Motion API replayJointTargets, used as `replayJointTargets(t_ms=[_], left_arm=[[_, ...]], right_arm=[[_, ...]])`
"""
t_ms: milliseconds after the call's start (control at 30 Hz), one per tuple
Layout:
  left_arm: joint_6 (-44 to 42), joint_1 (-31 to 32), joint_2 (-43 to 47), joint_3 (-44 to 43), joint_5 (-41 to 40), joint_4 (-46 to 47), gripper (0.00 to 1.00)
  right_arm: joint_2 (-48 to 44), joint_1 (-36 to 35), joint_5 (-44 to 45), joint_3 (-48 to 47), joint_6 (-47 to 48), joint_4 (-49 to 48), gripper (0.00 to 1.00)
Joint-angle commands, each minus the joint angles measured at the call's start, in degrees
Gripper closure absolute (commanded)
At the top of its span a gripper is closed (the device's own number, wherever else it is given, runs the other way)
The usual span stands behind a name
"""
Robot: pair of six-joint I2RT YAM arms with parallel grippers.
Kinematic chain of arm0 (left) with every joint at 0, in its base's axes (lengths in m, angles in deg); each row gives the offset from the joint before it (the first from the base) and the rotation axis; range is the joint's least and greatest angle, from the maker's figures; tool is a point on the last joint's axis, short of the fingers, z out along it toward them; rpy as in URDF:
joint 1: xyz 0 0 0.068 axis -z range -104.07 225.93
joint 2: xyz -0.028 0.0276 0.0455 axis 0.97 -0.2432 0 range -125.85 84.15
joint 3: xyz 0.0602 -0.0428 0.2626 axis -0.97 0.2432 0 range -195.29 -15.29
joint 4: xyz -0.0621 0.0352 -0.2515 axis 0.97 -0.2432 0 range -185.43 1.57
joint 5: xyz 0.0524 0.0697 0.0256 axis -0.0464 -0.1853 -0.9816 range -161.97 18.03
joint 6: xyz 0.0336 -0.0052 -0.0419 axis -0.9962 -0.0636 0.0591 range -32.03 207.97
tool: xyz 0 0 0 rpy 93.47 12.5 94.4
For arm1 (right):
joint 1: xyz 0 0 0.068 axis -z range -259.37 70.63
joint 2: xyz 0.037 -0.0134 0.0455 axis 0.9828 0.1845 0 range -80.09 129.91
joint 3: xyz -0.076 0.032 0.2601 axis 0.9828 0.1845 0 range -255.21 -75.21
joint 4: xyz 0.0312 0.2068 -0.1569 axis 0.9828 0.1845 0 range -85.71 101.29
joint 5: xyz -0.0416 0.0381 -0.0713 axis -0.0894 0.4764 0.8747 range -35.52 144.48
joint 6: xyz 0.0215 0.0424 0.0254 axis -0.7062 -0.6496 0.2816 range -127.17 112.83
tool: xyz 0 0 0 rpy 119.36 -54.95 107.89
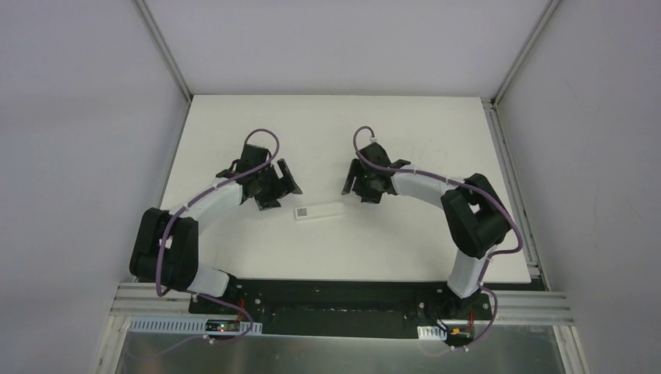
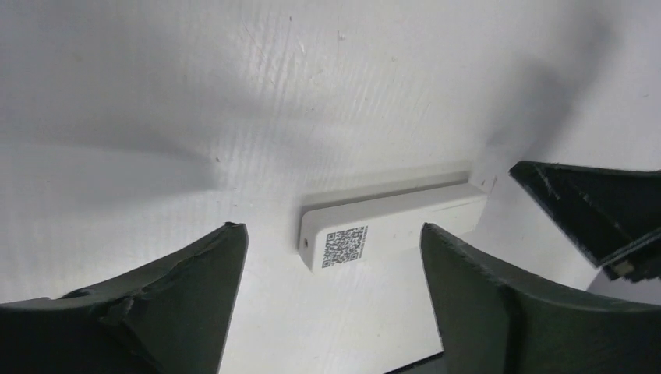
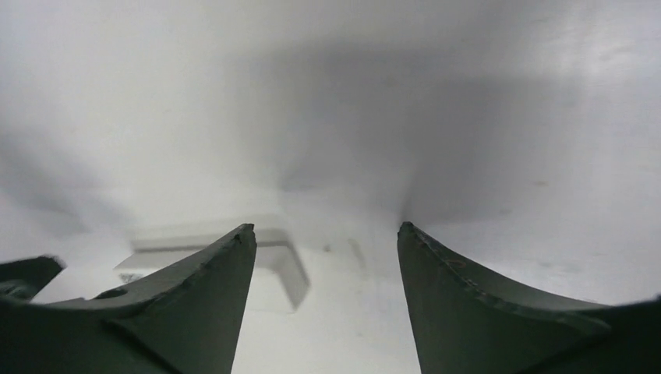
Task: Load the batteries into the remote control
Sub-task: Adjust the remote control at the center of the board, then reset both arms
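Note:
The white remote control [image 1: 319, 210] lies flat in the middle of the table, its back up and the code label at its left end. In the left wrist view the remote [image 2: 405, 218] lies just beyond my open, empty left gripper [image 2: 331, 230]. My left gripper [image 1: 281, 196] hovers at the remote's left end and my right gripper [image 1: 360, 195] at its right end. In the right wrist view the right gripper [image 3: 326, 227] is open and empty, with the blurred end of the remote [image 3: 277, 261] beside its left finger. No batteries show in any view.
The white table [image 1: 390, 140] is bounded by grey walls and metal rails at the sides. A dark finger of the right gripper [image 2: 592, 206] shows at the right of the left wrist view. The arm bases stand on the black plate [image 1: 335, 300] at the near edge.

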Motion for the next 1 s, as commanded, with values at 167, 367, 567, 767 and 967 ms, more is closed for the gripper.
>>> replayJointTargets(t_ms=[167, 367, 567, 767, 967], left_arm=[[-9.8, -4.2, 16.3, -7.0, -9.1, -15.4, 0.01], [-16.3, -4.1, 30.3, -16.3, -18.0, -27.8, 0.01], [-20.6, -4.1, 44.0, -21.9, -20.9, -30.7, 0.01], [-22.8, -4.1, 52.8, -25.2, -26.9, -33.9, 0.01], [-24.8, -4.1, 56.8, -26.8, -31.8, -36.4, 0.01]], right_arm=[[-19.0, 9.7, 13.8, -0.3, 4.1, 14.6, 0.18], [-38.5, 15.9, 25.3, 0.6, 6.7, 19.6, 0.00], [-52.2, 17.4, 38.8, -4.2, 10.1, 23.1, 0.00], [-61.0, 17.3, 45.6, -7.6, 10.3, 23.0, 0.00], [-65.8, 17.3, 44.8, -9.1, 9.3, 19.0, 0.00]])
